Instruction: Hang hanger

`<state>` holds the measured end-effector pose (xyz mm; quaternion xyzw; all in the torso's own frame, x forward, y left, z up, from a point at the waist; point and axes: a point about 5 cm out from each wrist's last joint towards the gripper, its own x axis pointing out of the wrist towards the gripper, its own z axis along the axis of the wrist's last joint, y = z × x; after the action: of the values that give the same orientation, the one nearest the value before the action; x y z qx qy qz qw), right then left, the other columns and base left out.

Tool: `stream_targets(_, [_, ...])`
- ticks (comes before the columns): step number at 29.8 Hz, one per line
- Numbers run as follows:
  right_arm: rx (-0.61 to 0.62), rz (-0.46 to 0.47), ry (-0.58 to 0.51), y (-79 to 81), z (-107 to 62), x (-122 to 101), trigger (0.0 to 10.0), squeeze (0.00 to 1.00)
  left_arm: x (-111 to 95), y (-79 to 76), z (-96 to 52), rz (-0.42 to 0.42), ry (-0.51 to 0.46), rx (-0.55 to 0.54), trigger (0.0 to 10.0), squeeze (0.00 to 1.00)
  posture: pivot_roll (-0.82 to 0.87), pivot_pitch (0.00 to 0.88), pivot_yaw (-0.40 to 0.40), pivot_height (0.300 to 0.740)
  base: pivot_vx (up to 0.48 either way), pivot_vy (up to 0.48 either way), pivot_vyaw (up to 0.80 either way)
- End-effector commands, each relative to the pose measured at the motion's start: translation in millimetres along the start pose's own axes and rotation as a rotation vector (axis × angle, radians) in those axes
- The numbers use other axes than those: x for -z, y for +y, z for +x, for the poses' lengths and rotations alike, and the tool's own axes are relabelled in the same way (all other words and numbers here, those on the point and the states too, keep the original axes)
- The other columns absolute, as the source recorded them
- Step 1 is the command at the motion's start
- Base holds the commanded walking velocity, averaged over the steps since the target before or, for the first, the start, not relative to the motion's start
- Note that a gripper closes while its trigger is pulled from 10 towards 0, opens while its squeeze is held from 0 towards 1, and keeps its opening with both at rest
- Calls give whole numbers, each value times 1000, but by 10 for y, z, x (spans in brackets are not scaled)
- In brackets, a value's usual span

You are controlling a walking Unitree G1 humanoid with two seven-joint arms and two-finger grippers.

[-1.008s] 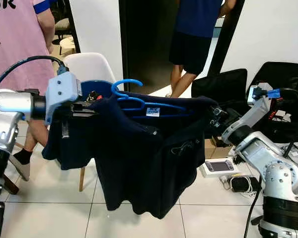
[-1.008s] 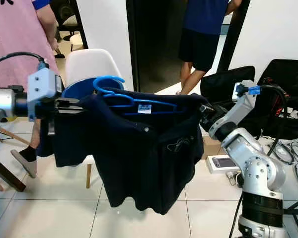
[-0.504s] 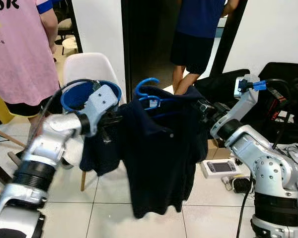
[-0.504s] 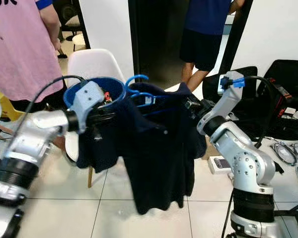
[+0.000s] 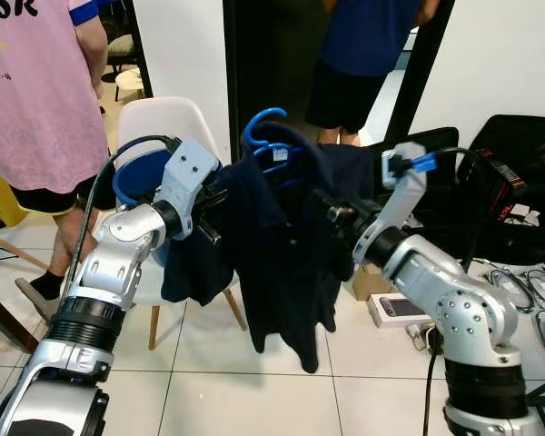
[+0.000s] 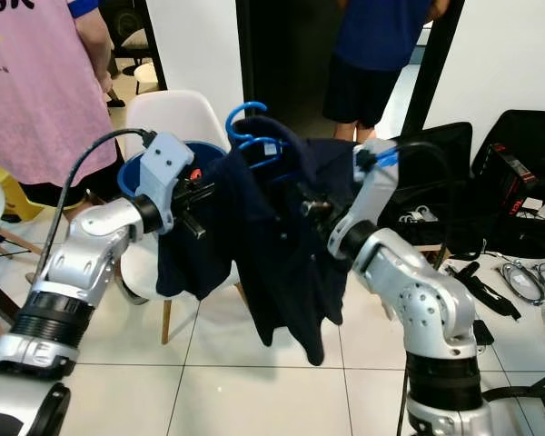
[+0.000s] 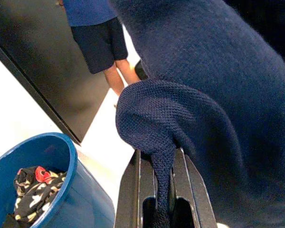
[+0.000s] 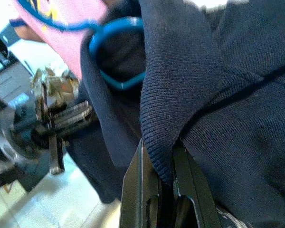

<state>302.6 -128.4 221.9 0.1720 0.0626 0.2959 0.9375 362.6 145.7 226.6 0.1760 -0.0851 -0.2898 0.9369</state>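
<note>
While the left gripper (image 5: 211, 202) pinches the navy shirt (image 5: 282, 236), the right gripper (image 5: 334, 218) clamps its other shoulder. Its blue hanger (image 5: 262, 136) pokes out on top.

Before me a white plastic chair (image 5: 154, 123) with wooden legs carries a round blue plastic bin (image 7: 61, 190) of crumpled clothes. A person in a pink shirt (image 5: 36, 100) stands beside it on my left. Black bags (image 5: 518, 173) and cables (image 5: 527, 286) lie on the white tiled floor (image 5: 218, 381) at my right.
</note>
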Motion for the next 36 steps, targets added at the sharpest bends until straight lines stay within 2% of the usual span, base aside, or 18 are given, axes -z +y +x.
stream_targets(1, [-48, -23, 38, 83, 2, 50, 2784, 0, -97, 31, -2, -1, -39, -37, 10000, 0, -47, 12, -15, 740, 0, 0, 0])
stream_targets(2, [-48, -23, 38, 83, 2, 50, 2784, 0, -97, 31, -2, -1, -39, -37, 10000, 0, -47, 12, -15, 740, 0, 0, 0])
stream_targets(3, [-68, -40, 58, 101, -12, 74, 7255, 0, -60, 2, 0, -14, -30, -46, 10000, 0, -50, 10, -15, 740, 0, 0, 0])
stream_targets(4, [-92, -70, 89, 108, -46, 104, 9608, 0, 9, -18, 0, -46, -12, -84, 10000, 0, -50, 9, -16, 740, 0, 0, 0])
stream_targets(6, [-112, -114, 142, 84, -112, 149, 10000, 0, 113, -28, -9, -110, 13, -148, 10000, 0, -52, 10, -19, 740, 0, 0, 0])
stream_targets(11, [-85, -162, 191, -29, -178, 203, 10000, 0, 186, -58, -25, -191, 12, -185, 10000, 0, -55, 12, -23, 740, 0, 0, 0])
stream_targets(12, [-70, -167, 195, -78, -195, 222, 10000, 576, 203, -87, -33, -216, 3, -190, 10000, 0, -55, 13, -24, 740, 0, 0, 0])
stream_targets(13, [-64, -167, 196, -111, -211, 240, 10000, 784, 217, -109, -41, -237, -7, -194, 10000, 0, -55, 13, -24, 740, 0, 0, 0])
stream_targets(14, [-64, -167, 196, -111, -211, 240, 10000, 784, 217, -109, -41, -237, -7, -194, 10000, 0, -55, 13, -24, 740, 0, 0, 0])
stream_targets(15, [-70, -163, 202, -139, -242, 271, 10000, 1000, 234, -125, -53, -255, -13, -204, 10000, 0, -52, 13, -25, 740, 0, 0, 0])
stream_targets(20, [-118, -161, 240, -221, -411, 365, 10000, 1000, 286, -96, -106, -283, -20, -262, 10000, 0, -52, 14, -29, 740, 0, 0, 0])
stream_targets(24, [-157, -170, 270, -372, -682, 445, 10000, 1000, 312, -61, -159, -281, -38, -281, 10000, 0, -59, 18, -29, 740, 0, 0, 0])
stream_targets(27, [-144, -171, 274, -426, -724, 463, 10000, 1000, 316, -66, -166, -282, -43, -281, 10000, 0, -59, 18, -29, 740, 0, 0, 0])
stream_targets(28, [-61, -144, 261, -572, -761, 504, 10000, 1000, 332, -84, -178, -275, -45, -270, 10000, 0, -65, 18, -27, 740, 0, 0, 0])
stream_targets(31, [315, -55, 183, -1118, -928, 750, 10000, 1000, 424, -182, -239, -248, -43, -210, 10000, 0, -69, 16, -26, 740, 0, 0, 0])
stream_targets(34, [406, -36, 173, -1226, -982, 841, 10000, 1000, 454, -209, -262, -250, -43, -195, 10000, 0, -69, 16, -26, 740, 0, 0, 0])
stream_targets(35, [516, 12, 193, -1340, -1061, 999, 10000, 353, 513, -255, -303, -250, -33, -174, 10000, 0, -62, 17, -28, 740, 0, 0, 0])
stream_targets(36, [516, 12, 193, -1340, -1061, 999, 10000, 353, 513, -255, -303, -250, -33, -174, 10000, 0, -62, 17, -28, 740, 0, 0, 0])
